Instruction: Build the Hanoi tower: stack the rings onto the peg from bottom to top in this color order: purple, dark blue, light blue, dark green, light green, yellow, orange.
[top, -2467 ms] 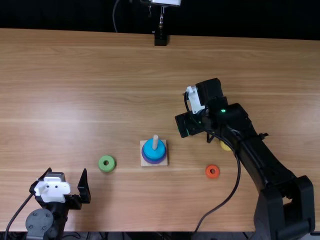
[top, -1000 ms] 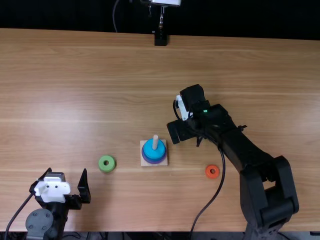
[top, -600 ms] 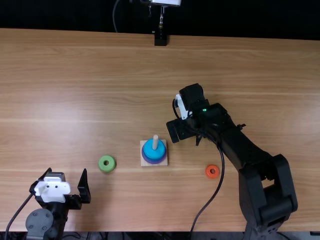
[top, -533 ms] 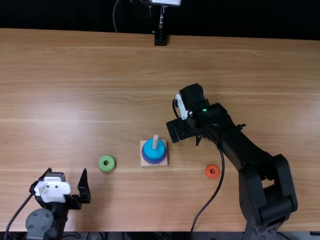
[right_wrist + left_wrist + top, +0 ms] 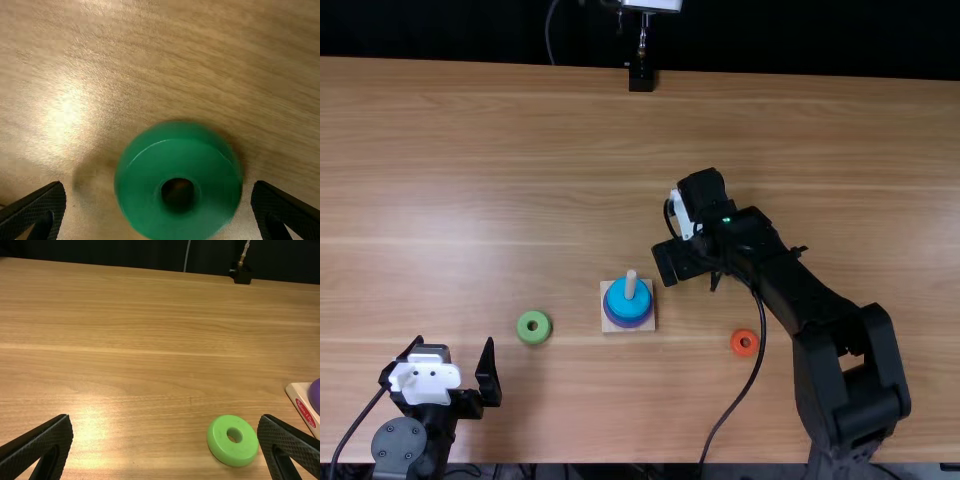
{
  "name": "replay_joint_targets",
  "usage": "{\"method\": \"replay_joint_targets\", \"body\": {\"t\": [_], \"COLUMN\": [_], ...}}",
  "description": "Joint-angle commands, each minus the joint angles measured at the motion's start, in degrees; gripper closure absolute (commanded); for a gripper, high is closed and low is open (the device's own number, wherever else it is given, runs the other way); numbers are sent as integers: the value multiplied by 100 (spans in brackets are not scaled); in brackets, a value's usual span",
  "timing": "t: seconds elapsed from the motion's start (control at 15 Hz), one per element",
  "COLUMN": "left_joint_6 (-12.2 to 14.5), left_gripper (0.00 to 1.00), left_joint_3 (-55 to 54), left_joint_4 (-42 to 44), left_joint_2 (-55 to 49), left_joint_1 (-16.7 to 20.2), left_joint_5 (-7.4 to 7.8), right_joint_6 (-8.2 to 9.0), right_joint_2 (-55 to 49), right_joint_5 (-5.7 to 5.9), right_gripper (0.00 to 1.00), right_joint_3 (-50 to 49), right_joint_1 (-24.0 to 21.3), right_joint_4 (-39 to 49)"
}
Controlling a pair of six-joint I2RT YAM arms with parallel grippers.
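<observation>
The right gripper (image 5: 682,264) hangs low above the table (image 5: 470,200), just beyond the stacking base and toward its right. Its 2 flat black fingers are spread wide with nothing held. In the right wrist view, the dark green ring (image 5: 178,162) lies flat on the wood between those fingers, hole facing up, with a gap showing on either side of it.

Next outward, near this gripper, is the square wooden base (image 5: 606,326). Its pale peg (image 5: 631,285) stands upright, its tip bare. A blue ring (image 5: 618,299) is the top ring on the peg, with a wider purple ring (image 5: 315,396) beneath; whether another ring lies between these 2 is too small to tell.

To the right of the base, the orange ring (image 5: 745,352) lies flat on the table, just beside the right arm's black cable (image 5: 761,345).

To the left of the base lies the light green ring (image 5: 540,337), also flat. Farther left, close to the near edge, is the left gripper (image 5: 454,340), its 2 fingers wide apart and empty.

At the far edge is a black stand foot (image 5: 641,80).
</observation>
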Motion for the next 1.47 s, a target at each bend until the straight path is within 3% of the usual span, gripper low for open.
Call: {"method": "replay_joint_targets", "body": {"t": [0.0,0.2,0.33,0.4,0.93,1.2,1.4], "left_joint_6": [67,67,67,67,67,67,67], "left_gripper": [0,0,0,0,0,0,0], "left_joint_3": [-633,-633,-633,-633,-633,-633,-633], "left_joint_4": [-444,-444,-444,-434,-434,-444,-434], "left_joint_2": [-67,-67,-67,-67,-67,-67,-67], "left_joint_1": [21,21,21,21,21,21,21], "left_joint_5": [51,51,51,51,51,51,51], "right_joint_6": [46,46,46,36,-59,-81,-407], "right_joint_2": [107,107,98,98,-429,-1036,-1273], "right_joint_5": [3,-7,-7,-18,-28,-28,-39], "right_gripper": [15,68,93,100,100,100,100], "right_joint_3": [147,138,129,129,577,1149,1738], "right_joint_1": [63,63,63,63,72,81,256], "right_joint_4": [3,3,3,3,-145,-1295,-2328]}}
